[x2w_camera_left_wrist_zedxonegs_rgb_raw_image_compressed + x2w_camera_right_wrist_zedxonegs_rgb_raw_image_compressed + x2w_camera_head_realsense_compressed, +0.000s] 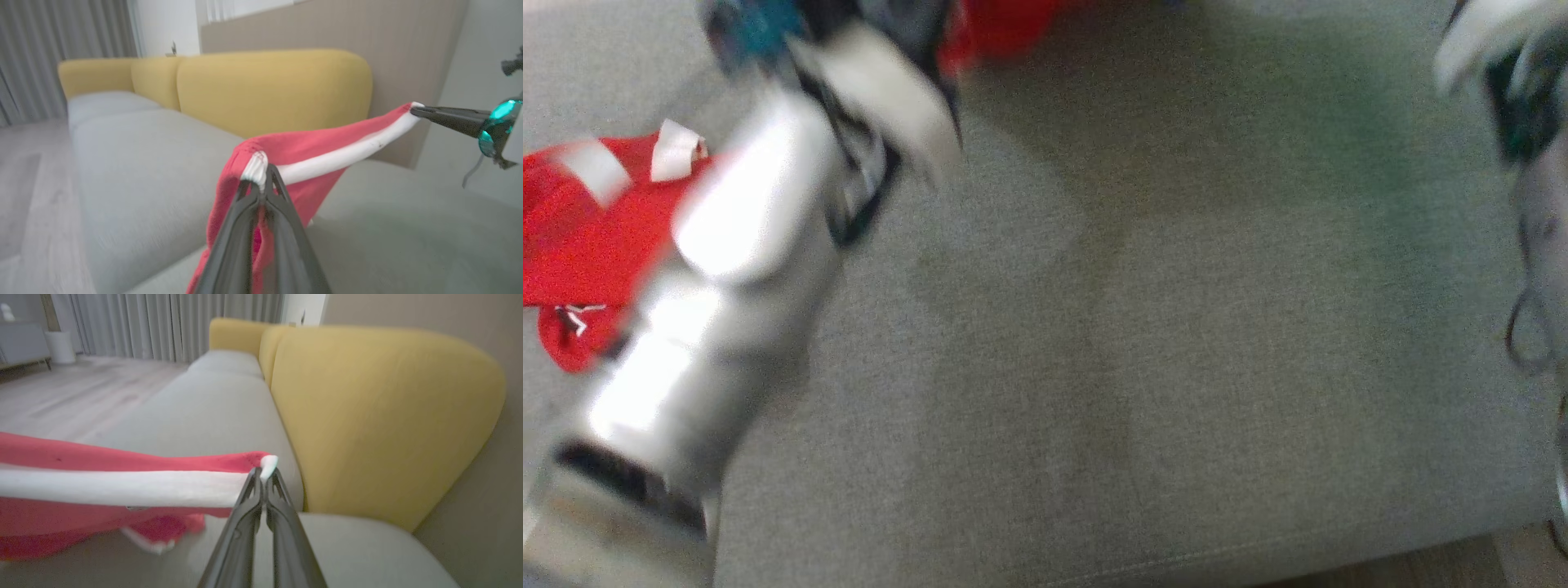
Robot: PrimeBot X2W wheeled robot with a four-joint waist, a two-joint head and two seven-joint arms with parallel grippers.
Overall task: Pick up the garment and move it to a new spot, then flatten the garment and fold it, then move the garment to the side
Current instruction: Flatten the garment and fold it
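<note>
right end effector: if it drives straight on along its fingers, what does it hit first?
Past the garment corner it is pinching, the right end effector aims down the grey sofa seat, close beside the yellow backrest. Probably the seat first; depth is unclear, so maybe the backrest edge.

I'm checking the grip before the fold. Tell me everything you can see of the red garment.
The garment is red, soft knit-looking cloth with a white band along one edge. The left end effector and right end effector are shut on the band's two ends, holding it stretched between them above the grey sofa seat; the rest hangs slack below.
</note>
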